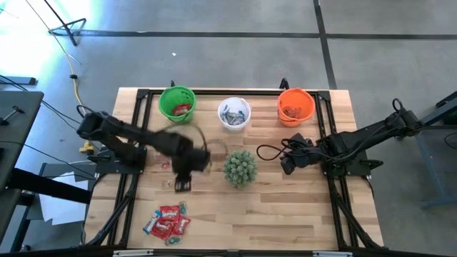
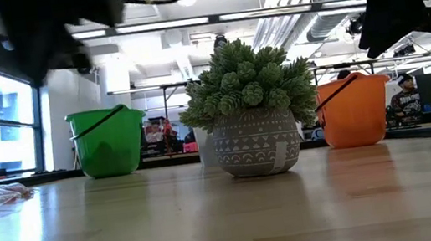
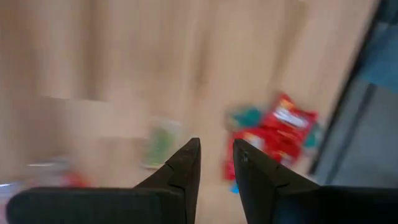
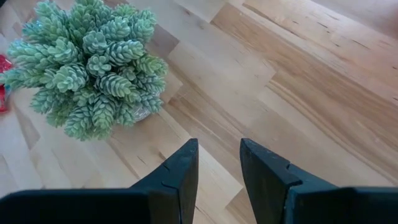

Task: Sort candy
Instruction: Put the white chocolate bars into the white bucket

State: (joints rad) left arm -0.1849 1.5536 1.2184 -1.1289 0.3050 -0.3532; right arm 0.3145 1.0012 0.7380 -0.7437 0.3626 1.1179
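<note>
A heap of candy (image 1: 167, 221) in red wrappers, with a few light blue ones, lies on the table near its front edge, left of centre. In the left wrist view the same candy (image 3: 280, 132) is blurred. My left gripper (image 1: 183, 185) hangs above the table just beyond the heap, pointing steeply down; its fingers (image 3: 216, 152) are open with nothing between them. My right gripper (image 1: 285, 165) hovers right of the spiky plant, open (image 4: 219, 152) and empty. More red candy lies in the green cup (image 1: 177, 103), and blue-and-white candy in the white cup (image 1: 234, 114).
The potted spiky plant (image 1: 240, 168) stands mid-table between the two grippers. An orange cup (image 1: 295, 106) stands at the far right, in line with the green and white cups along the far edge. Bare wood lies in front of the plant and to the right of the heap.
</note>
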